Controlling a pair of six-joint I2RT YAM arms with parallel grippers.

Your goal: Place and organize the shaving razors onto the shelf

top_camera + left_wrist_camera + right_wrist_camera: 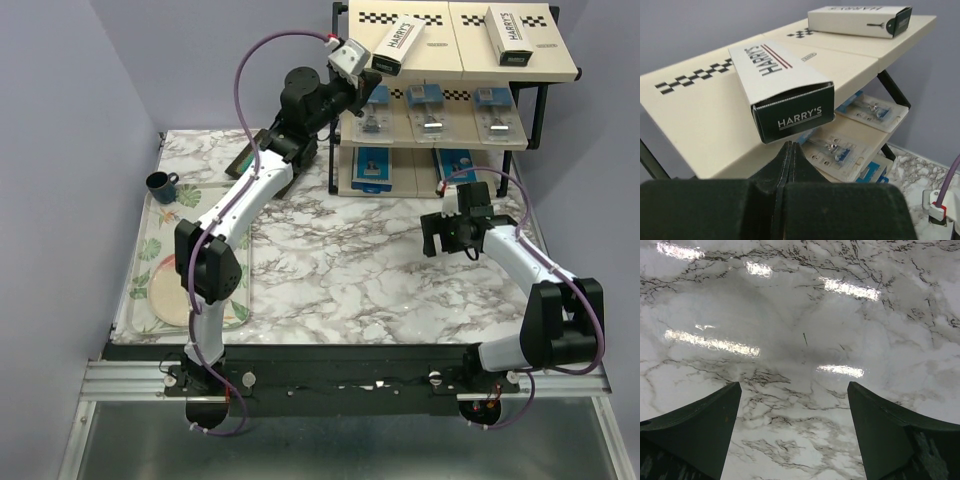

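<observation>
Left fingers (782,167): pressed flat together, clamped on nothing; tips raised to the front edge of the top board of the shelf (695,115).
Right fingers (695,425): spread wide, empty; only bare marble table (805,315) between and beyond them.
Near HARRY'S box (782,85): straight ahead of the left fingertips and just above them; dark end cap facing the tips; close, contact not resolvable.
Box attitude: flat on the top board, skewed, dark end poking out past the front edge toward the fingers.
Why left closed (judgement): likely used as a blunt pusher to slide or square the box back onto the board; shut tips suit a nudge, not a pick.
Far HARRY'S box (857,21): beyond and to the right of the left fingers, flat on the same board, well apart from the near one.
Blister packs (872,111): below and right of the left fingertips, in a row on the middle tier.
Dark-blue boxes (372,168): lowest tier, further below.
Why right held off (judgement): parked open low over the table, well apart from the shelf, probably to stay out of the left arm's way; no pack near its fingers.
Task state (judgement): every pack seen sits on the shelf; only straightening the skewed box appears left.
</observation>
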